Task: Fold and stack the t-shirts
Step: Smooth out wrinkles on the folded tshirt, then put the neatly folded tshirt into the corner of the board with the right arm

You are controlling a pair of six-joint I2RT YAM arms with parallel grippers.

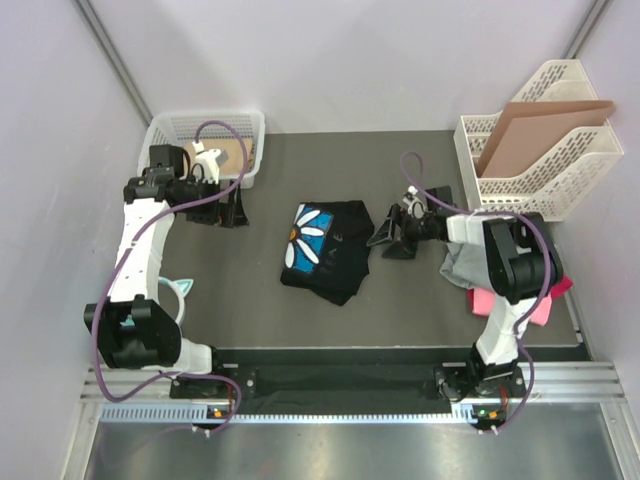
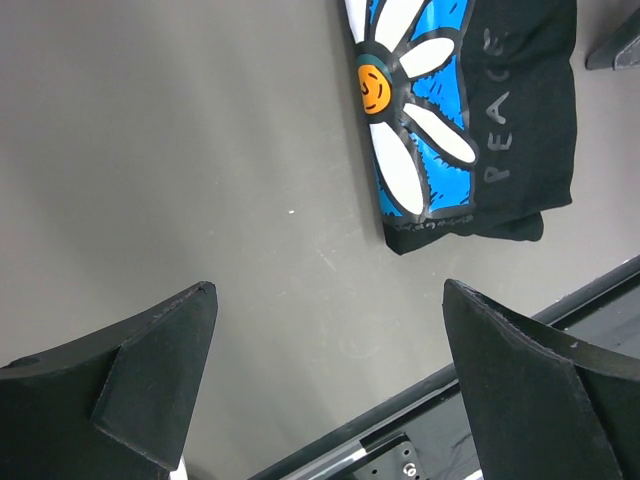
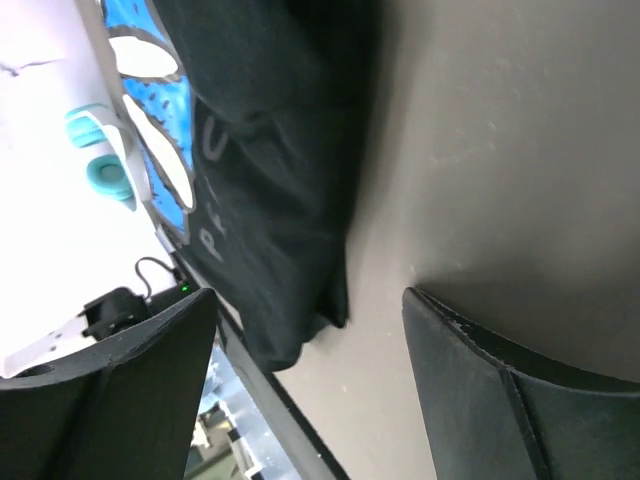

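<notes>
The black t-shirt (image 1: pixel 327 250) was judged limp, best pinched at a folded edge; left tool (image 2: pixel 328 300) and right tool (image 3: pixel 310 300) were seen open, empty.

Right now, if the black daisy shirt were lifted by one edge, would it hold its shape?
Probably not: the black daisy shirt is soft folded cloth with loose, uneven edges, so it would likely droop and unfold. Pushed, it would probably bunch on the matte table.
</notes>
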